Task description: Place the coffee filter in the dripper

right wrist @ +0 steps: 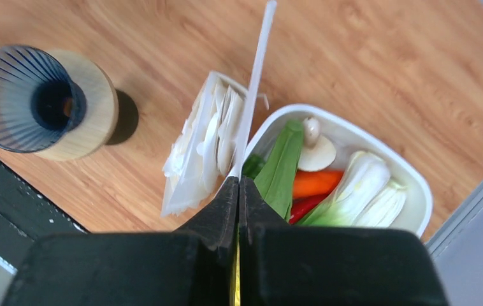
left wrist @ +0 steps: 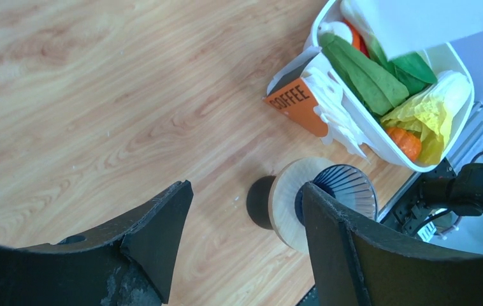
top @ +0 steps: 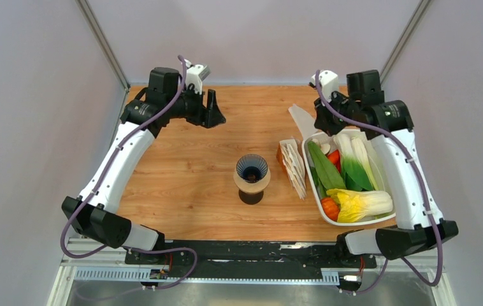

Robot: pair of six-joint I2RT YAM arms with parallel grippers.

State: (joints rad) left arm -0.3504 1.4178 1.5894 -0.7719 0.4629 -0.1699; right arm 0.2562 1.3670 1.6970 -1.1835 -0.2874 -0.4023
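Observation:
The navy ribbed dripper [top: 252, 169] stands mouth up in a tan ring at the table's middle; it also shows in the left wrist view [left wrist: 347, 188] and the right wrist view [right wrist: 19, 95]. My right gripper [top: 321, 121] is shut on a single white coffee filter [top: 301, 120], held in the air behind the filter stack and the tub. In the right wrist view the filter [right wrist: 255, 76] stands edge-on out of the closed right gripper [right wrist: 238, 182]. My left gripper [top: 213, 112] is open and empty at the back left, its fingertips [left wrist: 169, 210] wide apart.
An upright stack of white filters in an orange "COFFEE" pack [top: 293, 167] stands right of the dripper. A white tub [top: 307, 156] of toy vegetables sits at the right. The tan ring [top: 252, 183] rests on a dark base.

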